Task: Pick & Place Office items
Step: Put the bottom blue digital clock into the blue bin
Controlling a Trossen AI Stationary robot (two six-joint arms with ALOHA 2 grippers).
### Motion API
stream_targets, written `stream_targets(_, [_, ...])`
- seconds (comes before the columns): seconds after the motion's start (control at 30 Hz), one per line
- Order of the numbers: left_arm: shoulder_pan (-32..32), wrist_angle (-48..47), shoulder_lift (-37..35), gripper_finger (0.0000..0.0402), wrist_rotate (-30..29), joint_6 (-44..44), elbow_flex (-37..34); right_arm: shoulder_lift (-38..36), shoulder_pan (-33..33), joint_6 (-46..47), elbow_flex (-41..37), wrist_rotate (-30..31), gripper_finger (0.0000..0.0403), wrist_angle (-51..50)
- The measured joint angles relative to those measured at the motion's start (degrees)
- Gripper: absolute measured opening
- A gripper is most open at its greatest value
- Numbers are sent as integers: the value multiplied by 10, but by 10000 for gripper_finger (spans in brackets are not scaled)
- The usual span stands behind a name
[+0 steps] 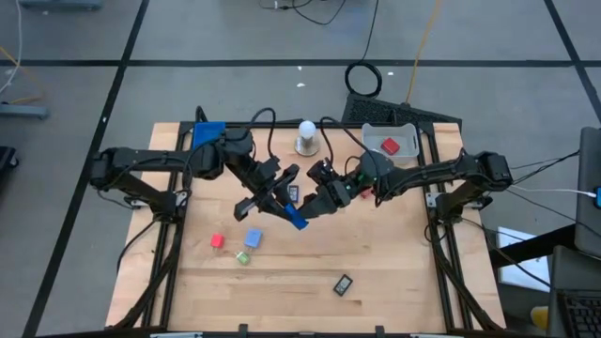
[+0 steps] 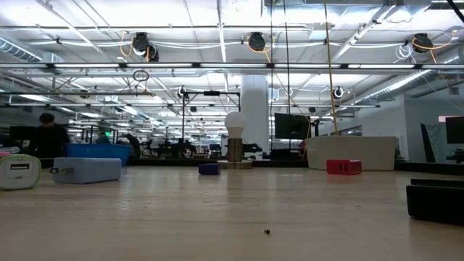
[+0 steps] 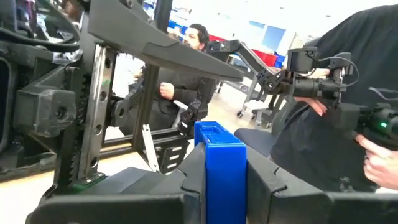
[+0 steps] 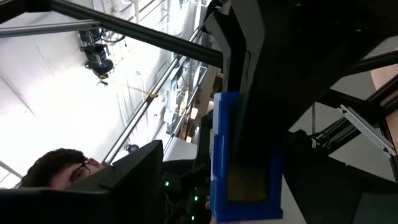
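A handover looks under way just in front of the white bulb (image 1: pixel 306 131): the left gripper (image 1: pixel 286 208) is clamped shut on the blue block (image 1: pixel 296 220), held above the table, while the right gripper (image 1: pixel 315 200), close beside it, has its fingers spread and holds nothing. Next, I judge, the left arm must carry the block to a tray. Whether the right fingers touch the block is hard to make out.

Grey floor (image 1: pixel 235 89) with dark tape lines around the wooden worktop (image 1: pixel 394 253); far room: ceiling strip lights (image 2: pixel 217 32), white column (image 2: pixel 255 109), a person (image 2: pixel 47 138) far left.
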Motion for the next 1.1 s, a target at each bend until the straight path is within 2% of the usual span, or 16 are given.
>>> stream_targets(0.27, [23,-31,-30,56,14,-9,-1,-1,-42,0,0,-52,308,5])
stream_targets(0.5, [50,-95,-71,56,-5,3,-1,-1,-93,-3,0,-108,308,-2])
stream_targets(0.67, [70,-157,-106,56,-54,19,-1,-1,-129,-4,0,-139,306,-4])
stream_targets(0.8, [83,-185,-135,56,-103,13,0,-1,-158,-1,-20,-140,296,-3])
stream_targets(0.97, [104,-245,-171,56,-190,-16,0,-25,-204,-9,-96,-137,283,0])
stream_targets(1.1, [121,-311,-200,56,-257,-42,-1,-71,-244,-20,-186,-117,276,-8])
